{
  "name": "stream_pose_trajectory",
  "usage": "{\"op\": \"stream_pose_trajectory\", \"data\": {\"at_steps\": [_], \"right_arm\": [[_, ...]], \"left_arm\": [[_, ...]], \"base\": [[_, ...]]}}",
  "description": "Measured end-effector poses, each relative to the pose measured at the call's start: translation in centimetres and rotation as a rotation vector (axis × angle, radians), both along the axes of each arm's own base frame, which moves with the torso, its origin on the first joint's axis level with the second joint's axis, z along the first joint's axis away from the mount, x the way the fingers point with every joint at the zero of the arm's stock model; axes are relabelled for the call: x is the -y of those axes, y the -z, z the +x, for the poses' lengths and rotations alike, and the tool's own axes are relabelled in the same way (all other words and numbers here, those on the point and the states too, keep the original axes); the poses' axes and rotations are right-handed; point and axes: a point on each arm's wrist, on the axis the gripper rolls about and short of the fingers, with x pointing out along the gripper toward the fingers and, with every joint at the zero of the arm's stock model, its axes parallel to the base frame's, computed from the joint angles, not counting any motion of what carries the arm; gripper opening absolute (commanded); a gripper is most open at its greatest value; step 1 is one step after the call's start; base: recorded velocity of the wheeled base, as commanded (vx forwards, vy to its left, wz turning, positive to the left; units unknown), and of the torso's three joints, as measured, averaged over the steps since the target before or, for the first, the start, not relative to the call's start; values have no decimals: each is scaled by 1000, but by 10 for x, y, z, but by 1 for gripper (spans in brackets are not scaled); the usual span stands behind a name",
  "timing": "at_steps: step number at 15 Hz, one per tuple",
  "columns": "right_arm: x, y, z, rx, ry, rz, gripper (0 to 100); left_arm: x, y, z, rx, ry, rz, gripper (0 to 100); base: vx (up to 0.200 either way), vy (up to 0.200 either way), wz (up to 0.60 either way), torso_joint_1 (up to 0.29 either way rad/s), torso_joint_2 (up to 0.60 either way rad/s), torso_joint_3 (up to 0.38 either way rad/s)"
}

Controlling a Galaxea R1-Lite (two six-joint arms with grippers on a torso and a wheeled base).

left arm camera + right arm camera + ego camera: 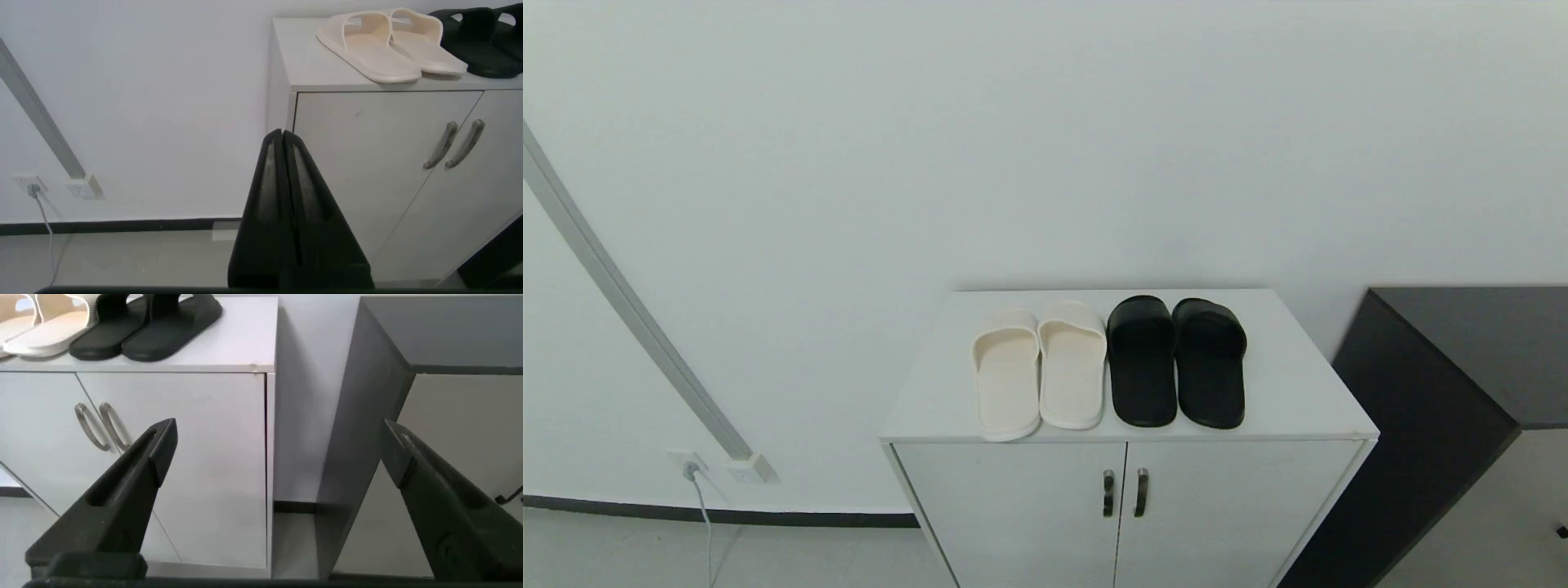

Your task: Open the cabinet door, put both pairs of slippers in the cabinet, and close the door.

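Note:
A white cabinet (1298, 384) stands against the wall with both doors closed and two metal handles (1125, 492) at the centre seam. On its top lie a cream pair of slippers (1039, 371) on the left and a black pair of slippers (1176, 361) on the right, side by side. My left gripper (283, 139) is shut with nothing in it, held low and short of the cabinet's left door (368, 171). My right gripper (278, 445) is open and empty, short of the cabinet's right front corner (265, 457).
A dark cabinet (1445, 408) stands right beside the white one. On the wall at the left, a grey conduit (621, 302) runs down to a socket (690, 465) with a cable plugged in. Bare floor lies in front.

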Motion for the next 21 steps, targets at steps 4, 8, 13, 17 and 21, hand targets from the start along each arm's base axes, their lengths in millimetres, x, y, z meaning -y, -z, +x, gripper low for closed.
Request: {"op": "stream_pose_trajectory", "data": {"at_steps": [4, 8, 13, 17, 21], "right_arm": [[0, -13, -3, 38, 5, 9, 100], [-1, -53, 3, -44, -65, 33, 100], [-5, -84, 51, -156, -186, 29, 100], [-24, -116, 102, -172, -241, 19, 100], [-66, -137, 137, -203, -246, 44, 100]], "left_arm": [[0, 0, 0, 0, 0, 0, 0], [0, 0, 0, 0, 0, 1, 0], [0, 0, 0, 0, 1, 1, 0], [0, 0, 0, 0, 1, 2, 0], [0, 0, 0, -1, 1, 2, 0]], "base": [[0, 0, 0, 0, 0, 0], [0, 0, 0, 0, 0, 0], [0, 0, 0, 0, 0, 0], [0, 0, 0, 0, 0, 0], [0, 0, 0, 0, 0, 0]]}}
